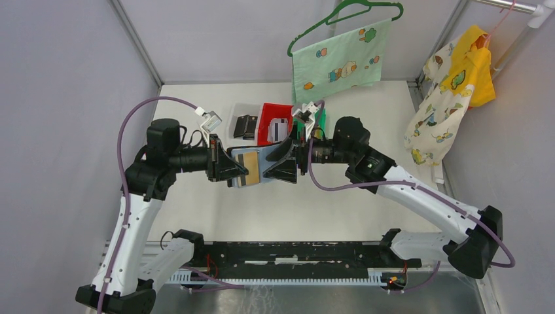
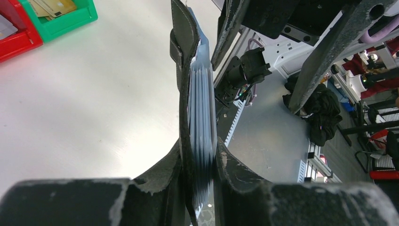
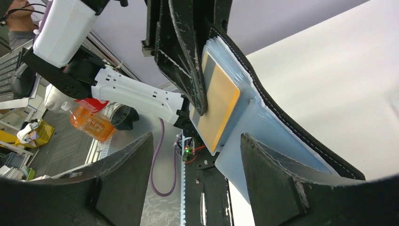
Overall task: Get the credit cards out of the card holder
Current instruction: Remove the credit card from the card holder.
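Black fingers meet over the middle of the counter (image 1: 262,212), just past the two arm bases at its near edge. Your left fingers (image 1: 239,174) are clamped on the card holder (image 1: 260,156) and hold it up off the surface. In the left wrist view they pinch its black cover and the stack of grey-blue sleeves together, seen edge-on.

Your right fingers (image 1: 271,165) face them from the other side and stand well apart, gripping nothing. In the right wrist view the free end of the holder reaches into the gap between them. You cannot tell from any view whether either one touches the lining.

One tan-gold card (image 3: 217,101) sits in the open holder, face up toward the right wrist camera, with a left finger lying over its edge.

Farther back, three bins stand in a row. The clear bin (image 1: 237,112) holds a dark folded thing (image 1: 245,126). The red bin (image 1: 266,118) holds whitish credit cards (image 1: 280,129). The green bin (image 2: 66,23) holds tan-gold cards.

At the back, a pale green cloth (image 1: 340,64) hangs from a green hanger (image 1: 357,8). To the right hang printed garments (image 1: 451,91).
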Robot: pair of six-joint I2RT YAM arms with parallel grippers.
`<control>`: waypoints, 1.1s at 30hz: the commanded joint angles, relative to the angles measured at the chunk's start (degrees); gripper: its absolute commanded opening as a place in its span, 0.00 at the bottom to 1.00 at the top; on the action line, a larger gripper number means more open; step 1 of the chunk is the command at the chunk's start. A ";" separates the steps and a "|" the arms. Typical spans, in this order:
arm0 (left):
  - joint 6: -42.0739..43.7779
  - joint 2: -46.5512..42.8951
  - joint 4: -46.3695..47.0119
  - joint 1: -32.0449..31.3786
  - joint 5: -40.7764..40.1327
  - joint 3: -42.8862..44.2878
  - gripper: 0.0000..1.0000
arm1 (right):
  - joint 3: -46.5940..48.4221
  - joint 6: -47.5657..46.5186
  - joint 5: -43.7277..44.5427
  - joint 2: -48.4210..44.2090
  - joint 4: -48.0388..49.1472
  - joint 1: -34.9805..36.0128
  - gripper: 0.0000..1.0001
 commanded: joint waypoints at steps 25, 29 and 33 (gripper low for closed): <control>0.00 1.62 2.15 0.01 4.46 4.95 0.02 | -4.91 12.75 -5.97 4.22 19.75 -0.22 0.60; -0.12 1.88 2.18 0.03 5.36 5.15 0.02 | -5.14 14.12 -6.30 5.01 21.93 -0.21 0.58; -0.08 2.28 2.13 0.01 5.85 4.83 0.02 | -5.65 16.69 -6.39 5.80 26.43 -0.22 0.53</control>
